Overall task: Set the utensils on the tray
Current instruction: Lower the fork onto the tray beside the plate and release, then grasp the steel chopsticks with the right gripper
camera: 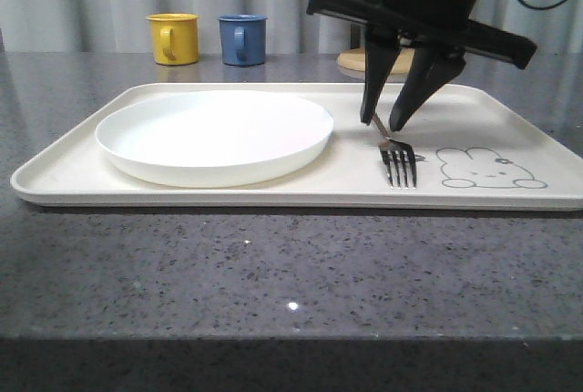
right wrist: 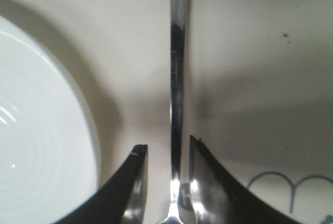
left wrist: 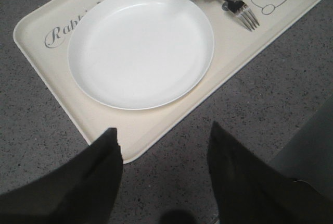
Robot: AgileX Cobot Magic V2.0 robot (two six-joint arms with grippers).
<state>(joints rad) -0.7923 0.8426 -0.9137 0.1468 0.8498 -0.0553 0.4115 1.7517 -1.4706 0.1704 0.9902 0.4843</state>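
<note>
On the cream tray (camera: 510, 193), the fork (camera: 399, 160) lies between the white plate (camera: 215, 134) and the bunny drawing (camera: 486, 169), its handle between the slightly parted fingers of the right tool (camera: 385, 124), while the left tool (left wrist: 164, 143) hangs open above the tabletop (camera: 273, 264).
</note>
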